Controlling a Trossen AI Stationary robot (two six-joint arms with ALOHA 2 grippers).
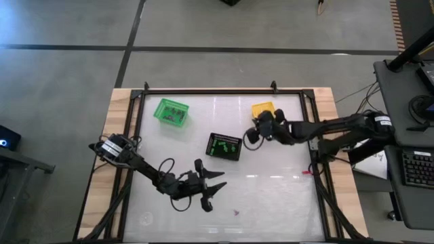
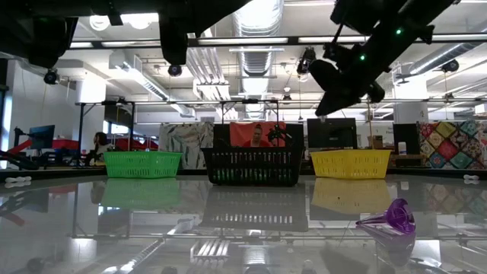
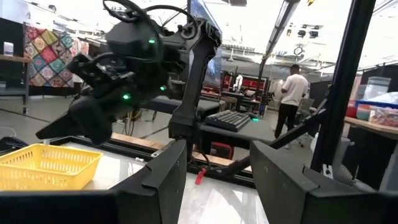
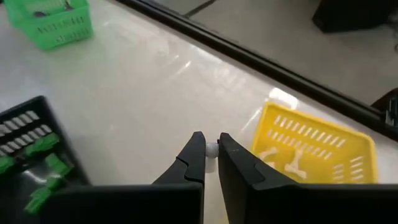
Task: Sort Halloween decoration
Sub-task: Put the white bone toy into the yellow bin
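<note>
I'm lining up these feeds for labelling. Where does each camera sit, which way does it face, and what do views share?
High view: overhead, looking straight down on the table; both arms show, the open left gripper low, the right gripper beside the yellow basket.
Low view: table height, facing the room; right arm overhead, purple trinket near.
Left wrist view: over its own fingers, facing the right arm.
Right wrist view: down past its own fingers pinching a white trinket.
Shared: the yellow basket in all four.

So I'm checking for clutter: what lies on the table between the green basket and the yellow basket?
In the high view, the stretch between the green basket and the yellow basket is bare; the black basket sits nearer the camera, off that line.
</note>
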